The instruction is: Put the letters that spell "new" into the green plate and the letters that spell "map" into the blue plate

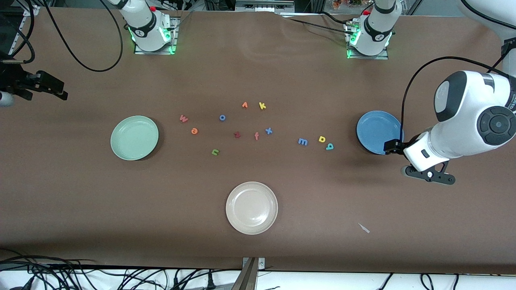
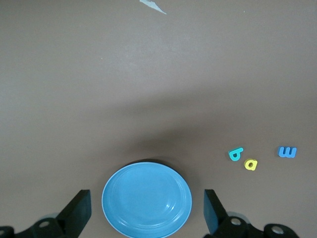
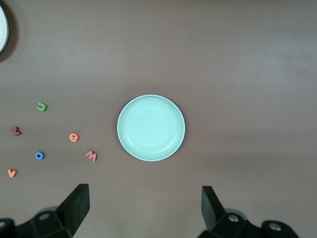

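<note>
While both arms hang up high with nothing in them, all the letters lie on the table – no plate has a letter yet.

Left gripper (image 2: 146, 208) is up over the blue plate (image 1: 373, 131), fingers spread wide & empty. Its wrist view looks down on that plate right between the fingers. Just off to one side of this claw, toward the middle of the table, sit the blue "m" (image 1: 302, 141), yellow "a" (image 1: 322, 139) & teal "p" (image 1: 329, 146) – close together, near the plate but not touching it. I think it hangs there so it can see plate and letters at once.

Right gripper (image 3: 143, 208) is also spread wide & empty, over the green plate (image 3: 151, 128). Off to the side of that claw, toward the table middle, lie the red-pink "w" (image 3: 91, 155), orange "e" (image 3: 74, 137) & green "n" (image 3: 41, 106). They're near that plate, so each arm has its own word close by, I'd guess.

Other letters sit in the middle: blue "o" (image 1: 222, 117), dark red "z" (image 1: 237, 135), orange "v" (image 1: 244, 105), yellow "k" (image 1: 262, 106), blue "x" (image 1: 268, 130), orange "f" (image 1: 256, 136). These stay out. A cream plate (image 1: 252, 208) sits empty nearest the front camera.

Table (image 1: 80, 201) is flat brown, a bit wrinkly, with a tiny paper scrap (image 1: 364, 228). Black cables (image 1: 72, 48) run along the edges.
</note>
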